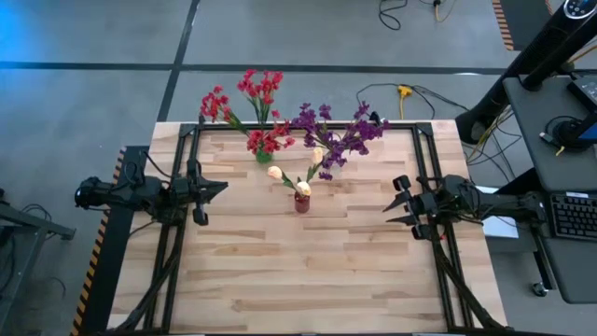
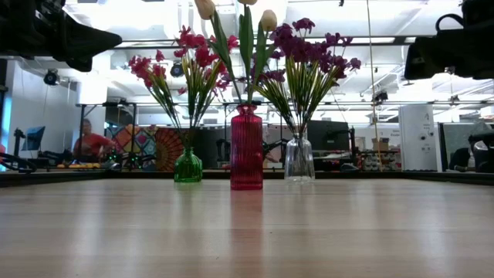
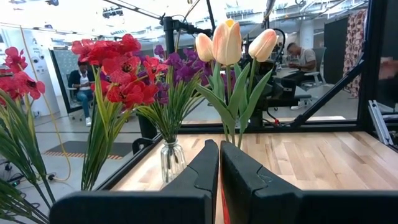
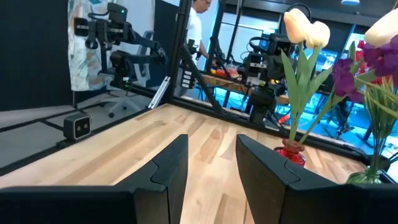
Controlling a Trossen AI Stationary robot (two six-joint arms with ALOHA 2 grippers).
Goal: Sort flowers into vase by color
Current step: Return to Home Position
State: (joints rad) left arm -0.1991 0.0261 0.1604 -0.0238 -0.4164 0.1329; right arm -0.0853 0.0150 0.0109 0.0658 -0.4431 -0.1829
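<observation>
Three small vases stand near the table's far middle. A green vase (image 1: 264, 155) holds the red flowers (image 1: 250, 101), a clear vase (image 2: 299, 159) holds the purple flowers (image 1: 341, 133), and a red vase (image 1: 302, 202) in front holds the cream-yellow tulips (image 3: 230, 40). All stems stand in the vase mouths. My left gripper (image 1: 216, 189) hovers left of the vases with its fingers together (image 3: 219, 158). My right gripper (image 1: 392, 198) hovers to their right, open (image 4: 211, 155), pointing toward the red vase (image 4: 291, 153). Neither touches anything.
A black frame (image 1: 308, 124) runs along the table's far edge and its sides. The near half of the wooden table (image 1: 308, 271) lies bare. Beyond the table I see cables on the floor, lab equipment and people seated in the background.
</observation>
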